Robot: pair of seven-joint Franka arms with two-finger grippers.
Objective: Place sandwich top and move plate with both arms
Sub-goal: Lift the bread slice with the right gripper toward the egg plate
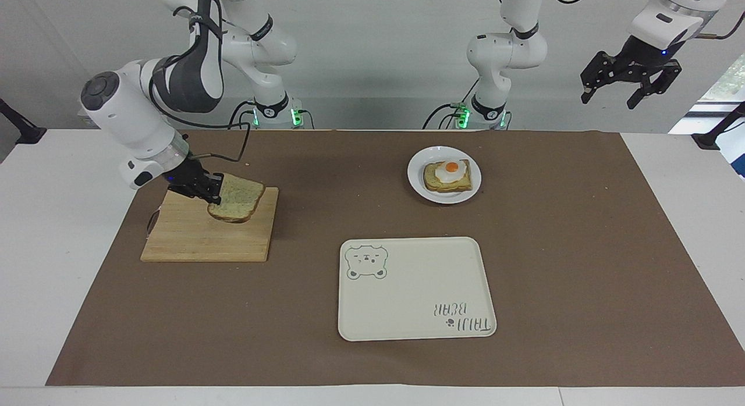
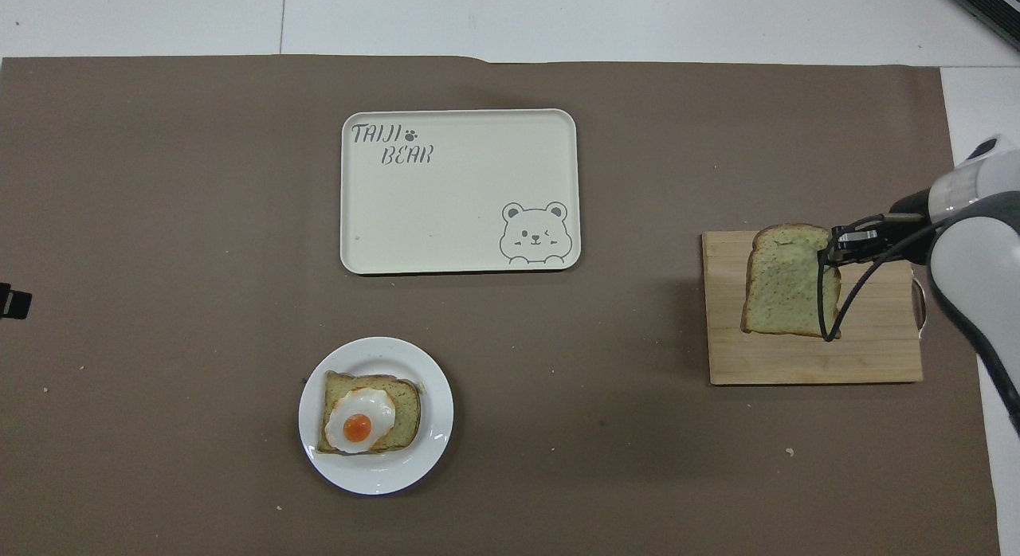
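Sandwich top (image 1: pixel 236 197) clamped at one edge by right hand (image 1: pixel 210 191), held tilted over wooden board (image 1: pixel 198 240), clear of it. Left hand (image 1: pixel 631 83) parked high past left arm's end of surface, fingers apart, waiting.

Plate (image 1: pixel 472 188) with egg toast (image 1: pixel 446 176) sits near robots, well apart from board.

Risks judged:
- edge grip only (slice soft): sag or tear-out expected in transit
- tilted release: egg yolk squashed, top landed skewed
- plate nudged if descent is too low

Both views are evenly and brightly lit from above — soft, diffuse shadows are cast on the brown mat (image 1: pixel 372 359) beside the cutting board (image 1: pixel 198 243) and the plate (image 1: pixel 416 182). Daylight is seen at the facing view's right edge. Focus is held throughout — no motion blur is noted.
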